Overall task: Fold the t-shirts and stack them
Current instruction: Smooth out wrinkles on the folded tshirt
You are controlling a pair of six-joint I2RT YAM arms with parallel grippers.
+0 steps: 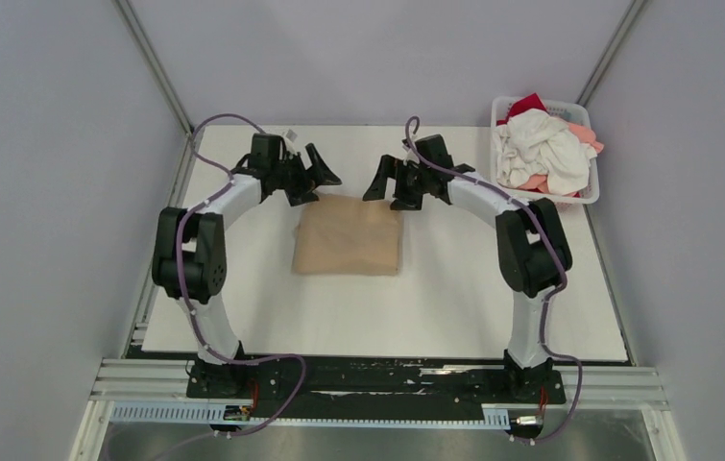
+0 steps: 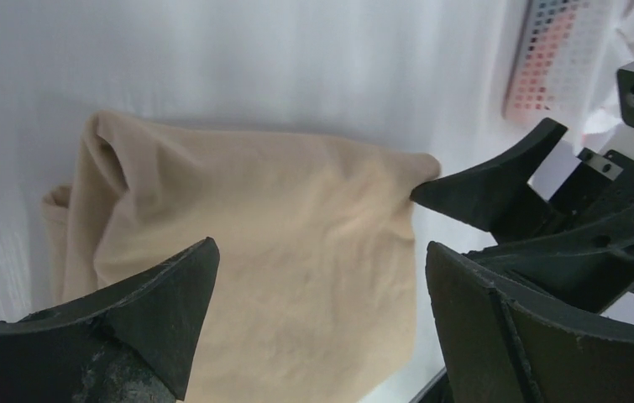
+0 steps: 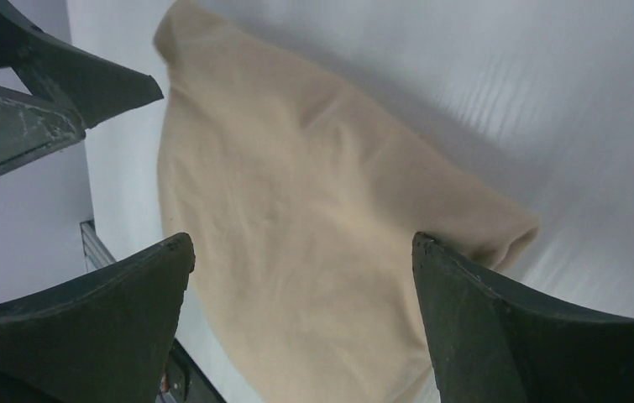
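Observation:
A tan-beige t-shirt (image 1: 348, 237) lies folded into a small rectangle in the middle of the white table. My left gripper (image 1: 318, 180) hovers open just above its far left corner, holding nothing. Opposite it, my right gripper (image 1: 379, 181) stands open over the far right corner, also holding nothing. In the left wrist view the folded tan shirt (image 2: 280, 269) fills the space below the spread left gripper (image 2: 322, 269). The right wrist view shows the same shirt (image 3: 296, 252) beneath the open right gripper (image 3: 303, 264). More t-shirts (image 1: 543, 152), white, coral-pink and red, sit bunched in the basket.
A white plastic lattice basket (image 1: 590, 190) stands at the table's far right corner. The table top (image 1: 454, 298) is a white board, with grey walls on both sides and the arm bases along the near edge.

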